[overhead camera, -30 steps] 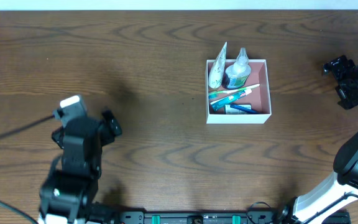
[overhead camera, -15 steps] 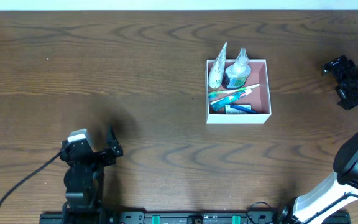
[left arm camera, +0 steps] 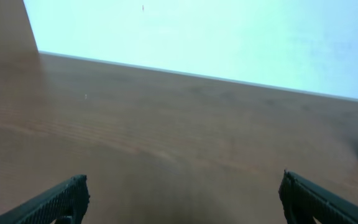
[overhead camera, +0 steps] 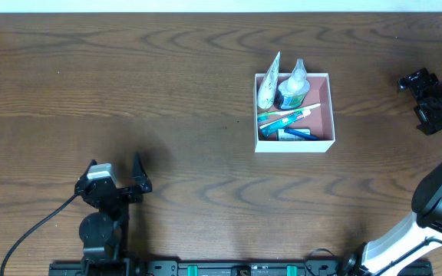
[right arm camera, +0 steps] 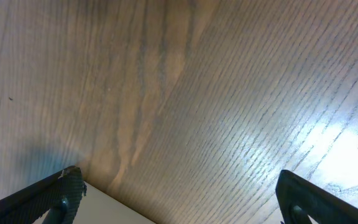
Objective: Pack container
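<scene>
Lowering of left arm is the news: vs. a sec ago its end effector (overhead camera: 114, 170) has lowered and tilted, barely shifting across the counter, tucked in by its base. Jaws wide apart, nothing betw. them; left wrist view shows only bare wood + a pale wall beyond. Right end effector (overhead camera: 428, 98) sits at the far right edge, also spread wide & empty, unmoved.

Container (overhead camera: 323, 115) is right of centre, toward the far side, well apart from both arms, same spot as before. Inside: green-white packet (overhead camera: 268, 83) leaning over the far-left corner, small bottle (overhead camera: 292, 88) just beside it, toothbrush (overhead camera: 286, 116) laid across, blue item (overhead camera: 294, 133) by the near wall. No loose items visible elsewhere on the wood.

Judgement: packing looks done or nearly so. Both arms seem parked, so prob. end of task, not another pick.
</scene>
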